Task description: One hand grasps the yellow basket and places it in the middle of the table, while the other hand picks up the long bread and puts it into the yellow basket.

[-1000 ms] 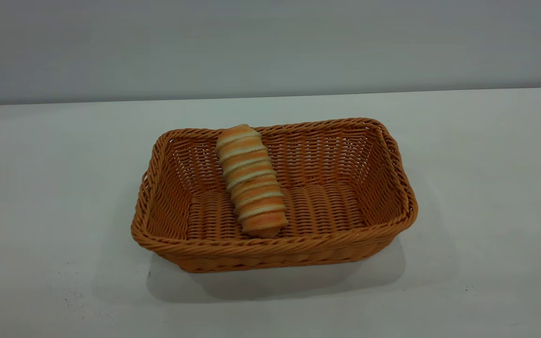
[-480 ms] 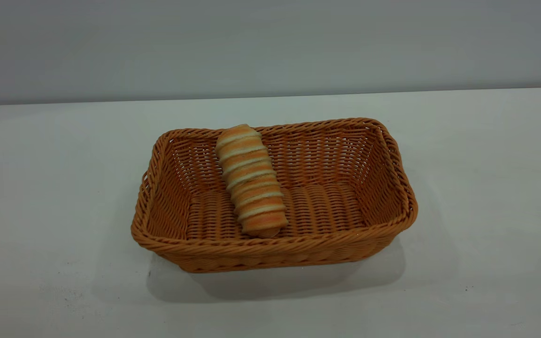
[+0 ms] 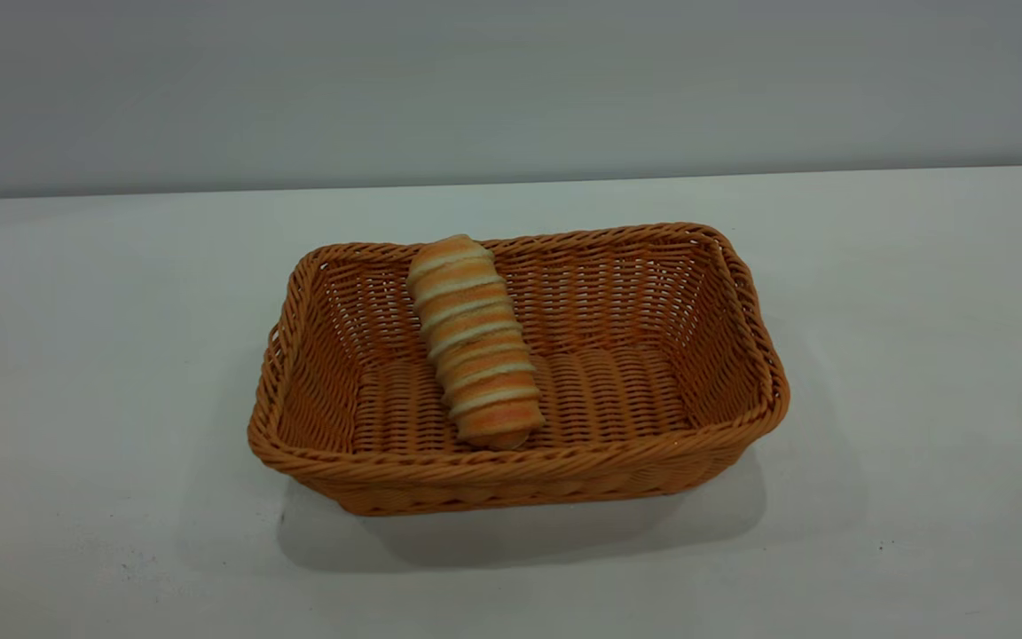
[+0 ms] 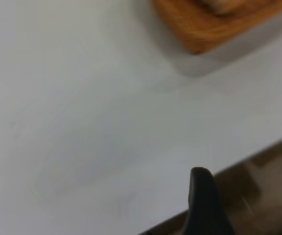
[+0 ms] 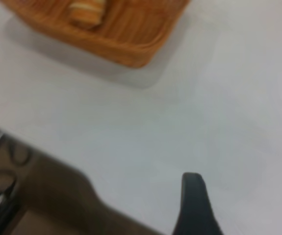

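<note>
The wide, flat, plain white tabletop (image 3: 919, 355) carries one thing directly: a large rectangular woven wicker basket (image 3: 564, 479), orange-tan with flared sides and a braided rim, sitting near the middle and casting a soft shadow toward the near edge. A few tiny dark specks, perhaps dirt, dot the surface near the front.
</note>
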